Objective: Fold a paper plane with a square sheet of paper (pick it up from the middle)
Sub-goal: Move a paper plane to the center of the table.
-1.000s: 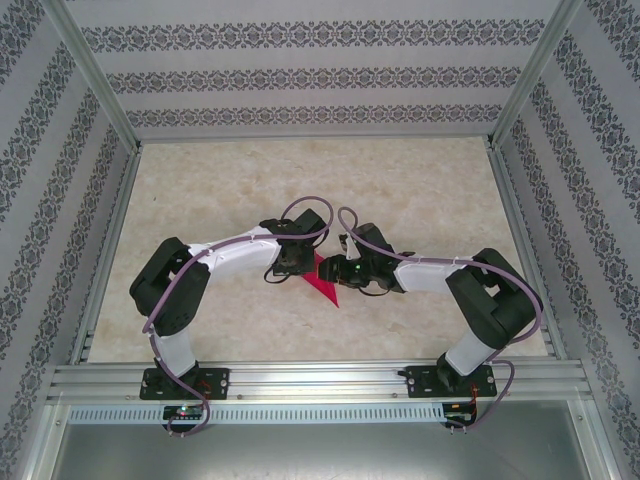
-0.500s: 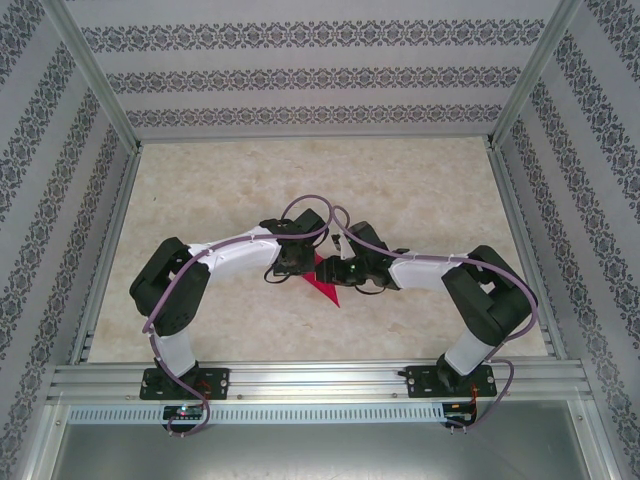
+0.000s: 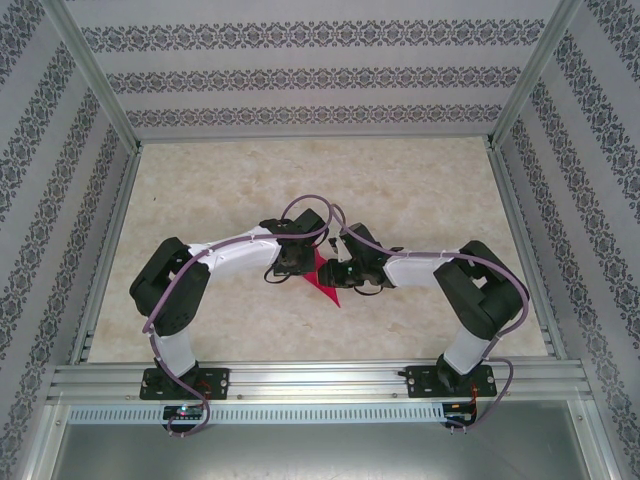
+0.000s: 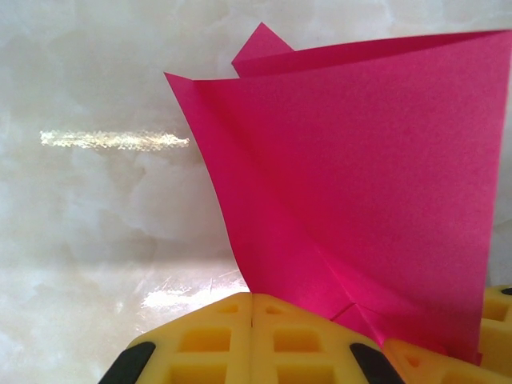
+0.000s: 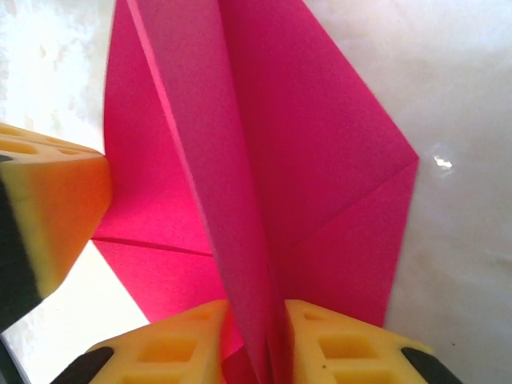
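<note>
Left gripper (image 4: 252,300): clenched, pads pressed flat together, lower edge of the square sheet of paper (image 4: 360,176) caught at their tips. Sheet is partly folded and stands up off the table (image 4: 96,224), layers fanning open toward the far side. Right gripper (image 5: 256,312): pads sit either side of the sheet's raised centre ridge, close against it. Whether they truly pinch it, cannot tell from the wrist view. From above, the sheet sits mid-table between the two wrists, which nearly meet, with its pointed end aimed near and slightly right. Risks, as judged: both grippers bite the same small sheet very close together, so any pull apart or twist could tear the thin paper or rip it from the left pads. If the right pads land off the ridge, they would likely press in a skewed crease. The left hold looks marginal, right at the edge; a slip would let the sheet flop and the folds spring open.
</note>
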You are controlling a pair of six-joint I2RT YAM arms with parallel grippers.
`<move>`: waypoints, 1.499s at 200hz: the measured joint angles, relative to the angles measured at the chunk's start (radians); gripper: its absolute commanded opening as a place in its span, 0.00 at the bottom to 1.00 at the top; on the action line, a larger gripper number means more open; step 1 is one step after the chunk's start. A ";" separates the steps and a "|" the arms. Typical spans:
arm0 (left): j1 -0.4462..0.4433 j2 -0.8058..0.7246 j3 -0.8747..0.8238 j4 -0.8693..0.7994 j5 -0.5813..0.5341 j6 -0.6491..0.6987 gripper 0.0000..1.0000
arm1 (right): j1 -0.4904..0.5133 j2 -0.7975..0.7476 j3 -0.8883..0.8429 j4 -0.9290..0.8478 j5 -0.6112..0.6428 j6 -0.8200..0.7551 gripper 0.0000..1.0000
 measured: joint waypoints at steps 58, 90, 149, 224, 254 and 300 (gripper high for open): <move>0.000 0.000 0.000 0.001 0.005 0.004 0.11 | 0.005 0.007 0.002 -0.006 0.019 -0.003 0.12; 0.000 -0.029 0.000 0.013 0.035 0.011 0.17 | 0.006 -0.027 0.012 -0.069 0.055 -0.010 0.06; 0.007 -0.290 -0.060 0.061 -0.029 -0.002 0.32 | 0.006 -0.098 0.170 -0.300 0.282 -0.009 0.08; 0.100 -0.446 -0.254 0.079 -0.117 -0.055 0.33 | 0.043 0.143 0.468 -0.548 0.470 -0.002 0.10; 0.113 -0.483 -0.288 0.081 -0.120 -0.069 0.33 | 0.066 0.213 0.514 -0.593 0.500 -0.002 0.11; 0.119 -0.487 -0.295 0.090 -0.119 -0.077 0.34 | 0.070 0.230 0.494 -0.595 0.500 0.019 0.13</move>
